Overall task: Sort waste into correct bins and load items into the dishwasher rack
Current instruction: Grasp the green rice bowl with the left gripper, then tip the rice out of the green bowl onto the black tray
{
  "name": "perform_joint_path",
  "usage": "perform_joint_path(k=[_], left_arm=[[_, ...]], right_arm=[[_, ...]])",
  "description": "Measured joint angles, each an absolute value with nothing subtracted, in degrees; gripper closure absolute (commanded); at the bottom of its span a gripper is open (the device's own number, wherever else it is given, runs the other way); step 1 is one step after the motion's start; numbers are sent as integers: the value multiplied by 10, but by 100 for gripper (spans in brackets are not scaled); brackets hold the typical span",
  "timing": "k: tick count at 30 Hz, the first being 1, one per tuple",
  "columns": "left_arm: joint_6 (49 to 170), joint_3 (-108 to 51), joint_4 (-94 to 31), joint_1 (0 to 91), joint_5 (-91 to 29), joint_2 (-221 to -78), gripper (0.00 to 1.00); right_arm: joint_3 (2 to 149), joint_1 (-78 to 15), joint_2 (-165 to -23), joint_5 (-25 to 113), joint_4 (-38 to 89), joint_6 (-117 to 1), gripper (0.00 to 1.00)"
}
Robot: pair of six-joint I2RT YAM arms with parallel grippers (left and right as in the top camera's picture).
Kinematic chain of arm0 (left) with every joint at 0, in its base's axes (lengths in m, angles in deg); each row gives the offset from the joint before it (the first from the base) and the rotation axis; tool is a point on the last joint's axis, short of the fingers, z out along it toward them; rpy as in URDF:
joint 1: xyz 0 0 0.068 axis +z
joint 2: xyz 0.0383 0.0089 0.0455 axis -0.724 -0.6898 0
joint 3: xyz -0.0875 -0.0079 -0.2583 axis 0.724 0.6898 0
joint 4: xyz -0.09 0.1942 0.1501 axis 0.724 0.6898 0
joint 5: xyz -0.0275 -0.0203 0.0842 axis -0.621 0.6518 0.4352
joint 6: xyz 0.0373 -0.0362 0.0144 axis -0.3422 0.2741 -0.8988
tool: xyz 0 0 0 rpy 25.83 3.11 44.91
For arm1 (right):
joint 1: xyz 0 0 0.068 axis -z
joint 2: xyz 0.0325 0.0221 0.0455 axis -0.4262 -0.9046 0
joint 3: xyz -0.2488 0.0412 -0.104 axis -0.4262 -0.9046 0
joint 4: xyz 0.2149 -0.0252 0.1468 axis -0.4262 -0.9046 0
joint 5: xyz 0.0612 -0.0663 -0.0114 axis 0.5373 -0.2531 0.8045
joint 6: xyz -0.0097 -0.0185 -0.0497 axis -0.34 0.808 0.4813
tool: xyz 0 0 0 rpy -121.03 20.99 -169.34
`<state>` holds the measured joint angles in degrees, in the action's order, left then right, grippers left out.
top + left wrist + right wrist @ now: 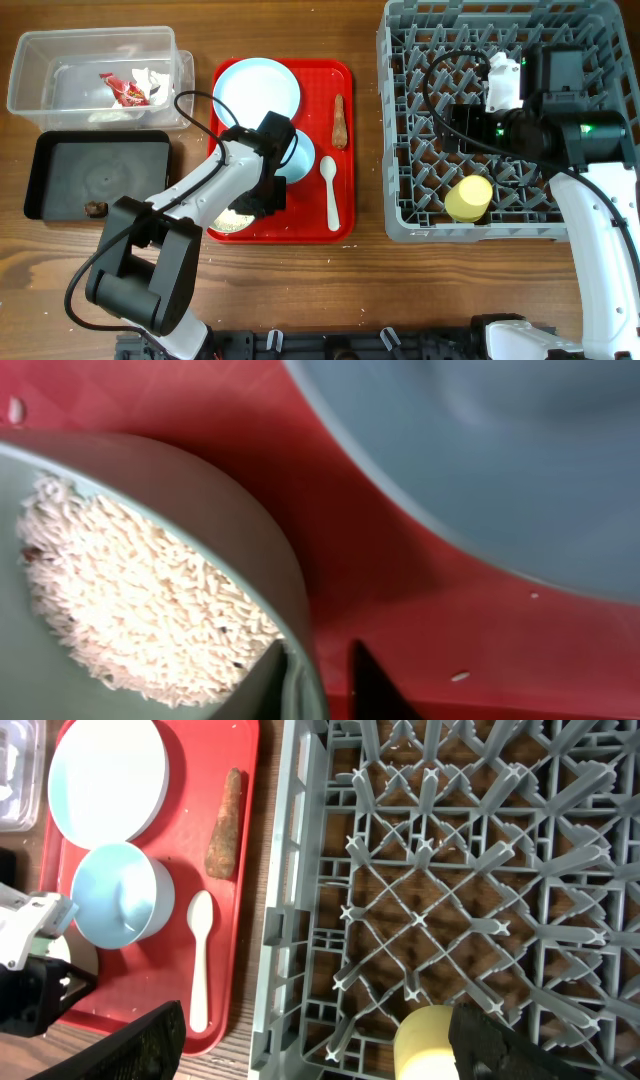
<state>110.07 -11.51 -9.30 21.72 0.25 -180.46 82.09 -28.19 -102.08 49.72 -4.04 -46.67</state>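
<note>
1. Starting nearest the arm bases, we find the pale green bowl [230, 510] at the near edge of the red tray [318, 112], which lies on the wooden worktop [300, 290]. The bowl holds a heap of white rice grains [130, 600].
2. Over it hangs the left arm [200, 195]. The left jaws stand apart and straddle the bowl's rim, and a strip of red tray shows between the bowl's wall and the outer finger [375, 685].
3. Just to the right lies the white plastic spoon [332, 195], its handle toward us.
4. Across a gap of worktop, the yellow cup [468, 198] sits among the pegs in the near part of the grey dishwasher rack [430, 232]. The right arm [600, 230] is above the rack, and the right jaws are spread wide, holding nothing.
5. Farther along the red tray we see the light blue bowl [303, 155] and the brown food piece [339, 120]. The light blue plate [257, 92] lies beyond them.
6. Left of the red tray, the black tray [100, 175] carries a small dark lump [96, 208] at its near edge.
7. Farthest, the clear tub [40, 60] contains the red-and-white wrapper [130, 93] and white scraps.
</note>
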Motion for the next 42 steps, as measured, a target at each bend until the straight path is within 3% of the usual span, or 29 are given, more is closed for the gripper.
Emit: perform_joint_path(k=[7,12,15,23,26,35,42], left_arm=[[1098,-133,-57,217,28,-1803,96],[1098,-285,42,232,28,-1769,96],[1091,-340,57,291,1,-1725,96],[949,-346,45,665,-280,-1714,96],[895,-346,46,766,-368,-1745,96],[830,-346,31,880,-681,-1888,96],[908,-346,31,925,-818,-1896,96]], right_arm=[[821,-282,-1021,497,-47,-467,14],[821,-282,-1021,497,-49,-467,14],[821,-282,-1021,497,-49,-467,14],[821,-282,-1021,497,-48,-467,14],[821,-282,-1021,497,-47,-466,12],[821,-282,-1021,497,-51,-462,11],[821,-282,-1021,497,-51,-460,11]])
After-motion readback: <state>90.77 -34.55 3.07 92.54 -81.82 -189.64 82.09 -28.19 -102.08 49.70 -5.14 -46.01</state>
